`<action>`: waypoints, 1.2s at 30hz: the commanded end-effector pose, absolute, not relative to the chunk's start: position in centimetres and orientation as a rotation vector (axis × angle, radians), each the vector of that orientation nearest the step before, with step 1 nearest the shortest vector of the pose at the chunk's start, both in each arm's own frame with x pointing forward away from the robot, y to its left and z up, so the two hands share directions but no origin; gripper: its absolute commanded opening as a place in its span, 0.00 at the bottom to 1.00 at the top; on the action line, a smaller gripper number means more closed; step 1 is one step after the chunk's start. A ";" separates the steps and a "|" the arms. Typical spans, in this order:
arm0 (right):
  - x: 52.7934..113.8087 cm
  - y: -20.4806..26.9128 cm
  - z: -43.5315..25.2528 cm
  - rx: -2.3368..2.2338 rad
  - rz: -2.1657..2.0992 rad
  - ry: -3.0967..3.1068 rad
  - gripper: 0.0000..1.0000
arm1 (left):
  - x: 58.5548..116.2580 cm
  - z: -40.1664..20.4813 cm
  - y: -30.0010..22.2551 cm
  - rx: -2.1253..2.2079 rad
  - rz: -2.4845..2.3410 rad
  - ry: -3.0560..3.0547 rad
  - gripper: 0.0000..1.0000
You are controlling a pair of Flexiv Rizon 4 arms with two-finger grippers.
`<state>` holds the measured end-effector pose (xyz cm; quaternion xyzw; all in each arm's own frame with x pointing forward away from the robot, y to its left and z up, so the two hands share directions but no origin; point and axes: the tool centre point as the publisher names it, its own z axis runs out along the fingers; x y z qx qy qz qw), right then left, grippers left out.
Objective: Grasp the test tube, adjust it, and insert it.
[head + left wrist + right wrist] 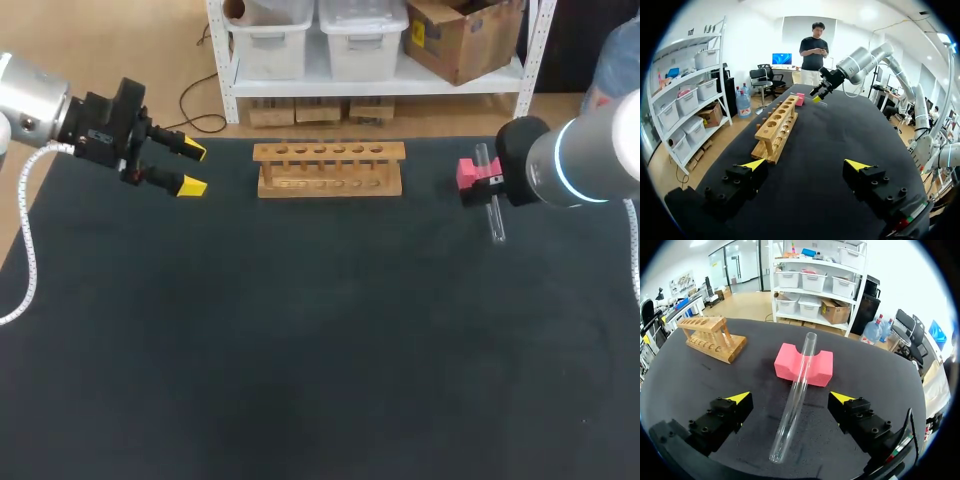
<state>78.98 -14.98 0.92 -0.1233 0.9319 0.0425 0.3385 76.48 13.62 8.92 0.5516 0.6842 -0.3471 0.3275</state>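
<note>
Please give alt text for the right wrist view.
A clear glass test tube lies between the fingers of the open right gripper, its open end propped on a pink foam block; a wooden tube rack stands beyond.

Table (300, 350): plain matte black; faint pale specks close up, possibly lint.
Test tube (793, 395): clear, colourless glass, no markings.
Foam block (787, 365): solid bright pink.
Rack (330, 170): light honey-brown wood, unpainted.
Left gripper (194, 169): black fingers, bright yellow tips.
Right gripper (790, 399): black fingers, bright yellow tips.
Left arm (30, 105): silver-grey, with a white cable (28, 250).
Right arm (590, 160): silver-grey, black at the end, with a pale blue ring.
</note>
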 end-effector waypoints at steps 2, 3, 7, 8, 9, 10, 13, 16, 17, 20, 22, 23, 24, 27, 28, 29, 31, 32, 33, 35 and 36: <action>78.8 -15.0 0.6 -0.262 0.161 1.994 1.00 | 76.6 8.8 13.6 1.446 -0.910 1.789 1.00; 78.8 -15.0 0.6 -0.262 0.161 1.994 1.00 | 76.6 8.8 13.6 1.446 -0.910 1.789 1.00; 78.8 -15.0 0.6 -0.262 0.161 1.994 1.00 | 76.6 8.8 13.6 1.446 -0.910 1.789 1.00; 78.8 -15.0 0.6 -0.262 0.161 1.994 1.00 | 76.6 8.8 13.6 1.446 -0.910 1.789 1.00; 78.9 -14.8 0.6 -0.255 0.149 1.984 1.00 | 76.6 8.8 13.6 1.446 -0.910 1.789 1.00; 78.9 -14.7 0.6 -0.248 0.148 1.982 1.00 | 76.6 8.8 13.6 1.446 -0.910 1.789 1.00; 79.0 -14.6 0.5 -0.233 0.128 1.974 1.00 | 76.6 8.8 13.6 1.446 -0.910 1.789 1.00; 79.1 -14.5 0.4 -0.215 0.113 1.972 1.00 | 76.6 8.8 13.6 1.446 -0.910 1.789 1.00; 79.1 -14.6 0.2 -0.210 0.114 1.972 1.00 | 76.6 8.8 13.6 1.446 -0.910 1.789 1.00; 79.2 -14.6 -0.1 -0.204 0.114 1.969 1.00 | 76.6 8.8 13.6 1.446 -0.910 1.789 1.00; 79.3 -14.7 -0.3 -0.197 0.114 1.966 1.00 | 76.6 8.8 13.6 1.446 -0.910 1.789 1.00; 79.4 -14.8 -0.4 -0.191 0.114 1.966 1.00 | 76.6 8.8 13.6 1.446 -0.910 1.789 1.00; 79.4 -14.8 -0.5 -0.187 0.113 1.965 1.00 | 76.6 8.8 13.6 1.446 -0.910 1.789 1.00; 79.7 -15.0 -0.9 -0.178 0.114 1.959 1.00 | 76.6 8.8 13.6 1.446 -0.910 1.789 1.00; 79.8 -15.1 -1.0 -0.178 0.115 1.958 1.00 | 76.6 8.8 13.6 1.446 -0.910 1.789 1.00; 79.9 -15.1 -1.1 -0.178 0.113 1.957 1.00 | 76.6 8.8 13.6 1.446 -0.910 1.789 1.00; 80.1 -15.2 -1.2 -0.177 0.114 1.955 1.00 | 76.6 8.8 13.6 1.446 -0.910 1.789 1.00; 80.3 -15.2 -1.4 -0.178 0.113 1.954 1.00 | 76.6 8.8 13.6 1.446 -0.910 1.789 1.00; 80.3 -15.2 -1.5 -0.178 0.113 1.954 1.00 | 76.6 8.8 13.6 1.446 -0.910 1.789 1.00; 80.5 -15.2 -1.6 -0.177 0.114 1.955 1.00 | 76.6 8.8 13.6 1.446 -0.910 1.789 1.00; 80.5 -15.2 -1.7 -0.176 0.115 1.955 1.00 | 76.6 8.8 13.6 1.446 -0.910 1.789 1.00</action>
